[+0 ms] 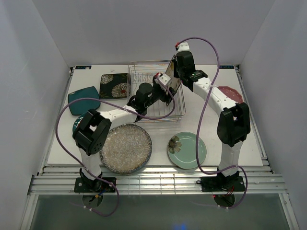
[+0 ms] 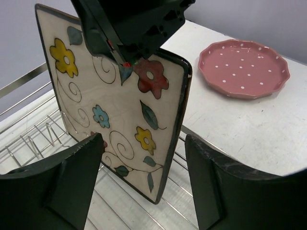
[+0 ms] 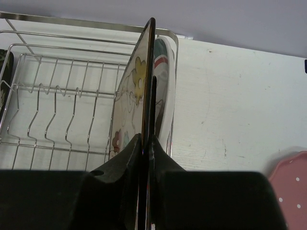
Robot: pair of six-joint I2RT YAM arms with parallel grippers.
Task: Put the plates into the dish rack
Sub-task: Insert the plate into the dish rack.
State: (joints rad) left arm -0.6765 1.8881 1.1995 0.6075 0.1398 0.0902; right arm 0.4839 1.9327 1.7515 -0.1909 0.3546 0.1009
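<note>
At one end of the dish rack (image 3: 57, 96), the cream flowered plate (image 2: 120, 120) is held upright, pinched at its top by the right pincer (image 3: 146, 143). The left pincer (image 2: 144, 148) is spread wide beside it.

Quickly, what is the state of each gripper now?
Left gripper: open, holding nothing.
Right gripper: closed on the cream floral square plate.

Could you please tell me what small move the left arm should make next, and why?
Probably draw the left gripper straight back from the cream floral square plate. Its jaws stand open and grip nothing, while the right gripper is shut on the plate's edge over the dish rack, so the right arm seems to hold it alone.
</note>
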